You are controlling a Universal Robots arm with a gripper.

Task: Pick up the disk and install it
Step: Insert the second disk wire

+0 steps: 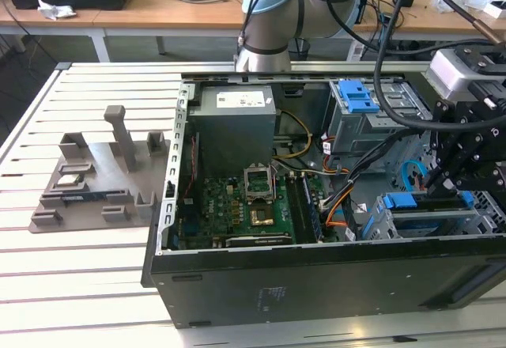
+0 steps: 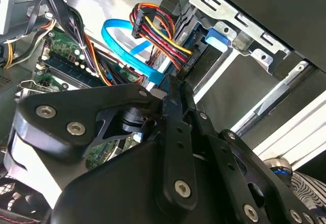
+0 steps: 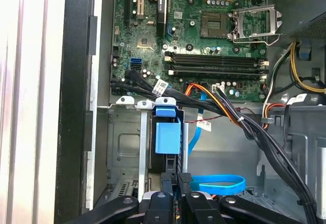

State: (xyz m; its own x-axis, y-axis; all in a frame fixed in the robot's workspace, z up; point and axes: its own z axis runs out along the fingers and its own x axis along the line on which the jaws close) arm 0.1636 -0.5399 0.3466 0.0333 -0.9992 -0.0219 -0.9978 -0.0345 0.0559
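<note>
Disk (image 3: 167,137) with blue plastic carrier frame stands on edge in the grey metal drive bay (image 3: 122,147) of the open computer case; in the exterior view its blue frame (image 1: 411,202) shows at the bay, near the exterior view's right.

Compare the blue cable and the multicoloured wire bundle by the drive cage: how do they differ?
The blue cable is one flat ribbon; the wire bundle is many round strands. The blue cable is a single colour; the wire bundle mixes red, yellow, orange and black. The blue cable curves in a loop; the wire bundle runs fairly straight. Both hang loose beside the drive cage.
</note>
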